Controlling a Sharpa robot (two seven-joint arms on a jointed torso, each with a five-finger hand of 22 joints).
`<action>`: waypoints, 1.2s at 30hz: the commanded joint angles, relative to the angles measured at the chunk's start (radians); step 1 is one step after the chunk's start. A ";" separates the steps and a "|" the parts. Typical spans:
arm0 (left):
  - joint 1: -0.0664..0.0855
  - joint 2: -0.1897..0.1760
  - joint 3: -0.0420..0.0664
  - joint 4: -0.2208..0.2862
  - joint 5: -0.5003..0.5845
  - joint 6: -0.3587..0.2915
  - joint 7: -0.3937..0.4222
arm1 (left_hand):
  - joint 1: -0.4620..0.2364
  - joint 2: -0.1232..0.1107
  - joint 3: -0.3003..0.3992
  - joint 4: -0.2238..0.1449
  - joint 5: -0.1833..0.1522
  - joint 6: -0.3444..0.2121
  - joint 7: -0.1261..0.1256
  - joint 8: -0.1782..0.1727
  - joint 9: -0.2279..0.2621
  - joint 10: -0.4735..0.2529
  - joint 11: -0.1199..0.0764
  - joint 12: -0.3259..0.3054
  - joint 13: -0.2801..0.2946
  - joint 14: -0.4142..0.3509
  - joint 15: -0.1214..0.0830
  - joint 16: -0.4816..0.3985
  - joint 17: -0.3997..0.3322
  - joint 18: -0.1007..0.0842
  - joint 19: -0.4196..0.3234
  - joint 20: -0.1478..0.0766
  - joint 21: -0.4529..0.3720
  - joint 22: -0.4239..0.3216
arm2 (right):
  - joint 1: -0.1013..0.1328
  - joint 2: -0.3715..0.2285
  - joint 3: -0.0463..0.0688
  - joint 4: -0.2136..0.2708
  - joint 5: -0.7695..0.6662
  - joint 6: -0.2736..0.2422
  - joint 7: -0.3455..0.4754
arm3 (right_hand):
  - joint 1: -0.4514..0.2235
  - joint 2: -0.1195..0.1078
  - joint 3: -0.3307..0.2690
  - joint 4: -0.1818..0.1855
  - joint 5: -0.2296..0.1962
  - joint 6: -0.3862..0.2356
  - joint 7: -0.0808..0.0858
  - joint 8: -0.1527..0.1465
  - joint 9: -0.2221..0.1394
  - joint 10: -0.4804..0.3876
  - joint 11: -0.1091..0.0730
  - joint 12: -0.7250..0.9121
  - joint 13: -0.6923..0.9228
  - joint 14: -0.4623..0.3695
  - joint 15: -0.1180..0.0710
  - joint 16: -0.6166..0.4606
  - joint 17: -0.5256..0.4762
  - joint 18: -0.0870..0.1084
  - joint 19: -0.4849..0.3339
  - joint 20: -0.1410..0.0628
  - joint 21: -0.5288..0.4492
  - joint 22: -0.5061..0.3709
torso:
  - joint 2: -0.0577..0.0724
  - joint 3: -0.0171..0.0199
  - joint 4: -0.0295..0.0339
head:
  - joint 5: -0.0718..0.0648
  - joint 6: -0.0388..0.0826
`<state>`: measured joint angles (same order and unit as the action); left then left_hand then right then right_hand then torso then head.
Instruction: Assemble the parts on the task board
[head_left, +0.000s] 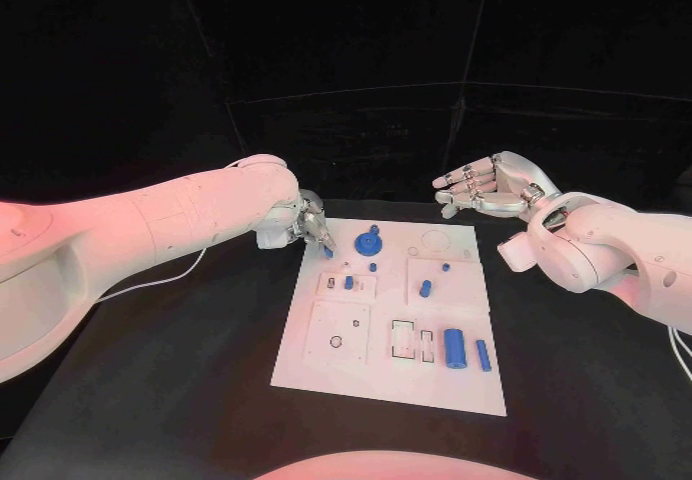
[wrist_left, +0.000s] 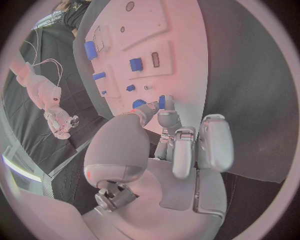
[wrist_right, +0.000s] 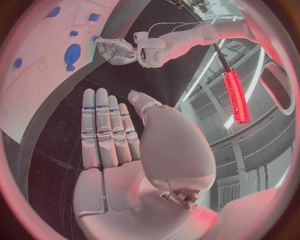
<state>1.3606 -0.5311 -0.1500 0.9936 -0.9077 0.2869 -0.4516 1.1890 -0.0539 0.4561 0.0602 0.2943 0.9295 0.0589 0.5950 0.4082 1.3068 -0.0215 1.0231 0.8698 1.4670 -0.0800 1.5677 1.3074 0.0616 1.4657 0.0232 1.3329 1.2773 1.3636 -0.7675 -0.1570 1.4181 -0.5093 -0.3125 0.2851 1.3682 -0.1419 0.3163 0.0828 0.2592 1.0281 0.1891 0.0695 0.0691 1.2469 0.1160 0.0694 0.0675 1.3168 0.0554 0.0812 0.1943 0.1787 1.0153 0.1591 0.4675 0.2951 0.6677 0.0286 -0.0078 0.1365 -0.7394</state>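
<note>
**Left hand pinches a small part at the board's far left corner**

We see the black table (head_left: 173, 400) carrying the task board (head_left: 325, 370), a white plate lying in the middle, with blue parts spread over it. The largest are a round blue disc (head_left: 369, 241) toward the far edge and a blue cylinder (head_left: 456, 348) near the right edge, with a thinner blue pin (head_left: 483, 355) just beside it on the right.

Our left hand (head_left: 296, 225) sits at the board's far left corner. Its fingers (wrist_left: 167, 120) are drawn together on a small blue part (wrist_left: 162, 102), pinched at the tips just above the board, close to the disc. Our right hand (head_left: 488, 185) hangs above the table off the board's far right corner, palm up, fingers straight and close together, holding nothing.

We judge the main risk to be the pinch itself: the part is tiny and held only at the fingertips, so it could twist or slip free as it is lowered. A tilted part could also jam at its seat or nudge the disc.
</note>
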 joint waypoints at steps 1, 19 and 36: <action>0.002 -0.023 0.000 0.040 0.078 -0.075 0.024 | -0.019 -0.007 0.145 -0.132 0.044 0.008 -0.003 0.013 0.003 0.011 -0.001 0.007 0.003 0.104 0.000 0.003 0.263 0.006 0.016 0.005 0.001 0.004 | 0.002 0.001 0.001 0.000 0.004 0.002 0.005 | -0.005 0.005 0.000 -0.005 0.004 -0.009 0.001 -0.004 0.001 -0.009 0.001 -0.001 -0.001 0.004 0.005 -0.004 -0.001 0.003 0.000 0.006 -0.005 -0.001 | -0.001 0.0003 0.0000 | 0.002 0.000; -0.010 -0.184 -0.012 0.299 -0.001 -0.243 0.069 | -0.034 -0.027 0.168 -0.144 0.076 0.014 -0.008 0.028 0.009 0.020 -0.005 0.010 0.004 0.104 -0.004 0.003 0.263 0.004 0.021 0.002 0.010 0.016 | 0.002 0.001 0.001 -0.007 0.004 0.003 0.004 | -0.005 0.005 0.001 -0.006 0.008 -0.009 0.001 -0.003 0.001 -0.009 0.001 -0.001 -0.001 0.005 0.005 -0.004 -0.001 0.003 0.000 0.006 -0.005 -0.001 | 0.000 -0.0001 -0.0010 | 0.007 0.003; -0.049 -0.224 -0.021 0.375 -0.130 -0.291 0.063 | -0.034 -0.035 0.174 -0.152 0.077 0.019 -0.010 0.032 0.010 0.028 -0.007 0.018 0.014 0.104 -0.005 0.003 0.263 0.002 0.024 0.000 0.016 0.024 | 0.002 0.002 0.000 -0.010 0.004 0.004 0.005 | -0.005 0.005 0.001 -0.006 0.008 -0.009 0.001 -0.003 0.001 -0.009 0.001 -0.001 -0.001 0.005 0.005 -0.004 -0.001 0.003 0.000 0.006 -0.005 -0.001 | 0.002 -0.0008 -0.0027 | 0.011 0.000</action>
<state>1.3193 -0.7536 -0.1681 1.3607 -0.9532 0.0308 -0.3953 1.1498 -0.0915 0.4958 0.0371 0.3680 0.9439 0.0486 0.6238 0.4166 1.3312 -0.0287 1.0379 0.8825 1.4670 -0.0801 1.5677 1.3074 0.0617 1.4657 0.0232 1.3457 1.3001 1.3636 -0.7666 -0.1575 1.4064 -0.5092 -0.3121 0.2846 1.3683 -0.1419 0.3163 0.0829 0.2644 1.0282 0.1891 0.0695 0.0691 1.2469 0.1160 0.0694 0.0676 1.3168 0.0553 0.0812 0.1944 0.1787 1.0153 0.1591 0.4675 0.2945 0.6681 0.0284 -0.0088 0.1459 -0.7376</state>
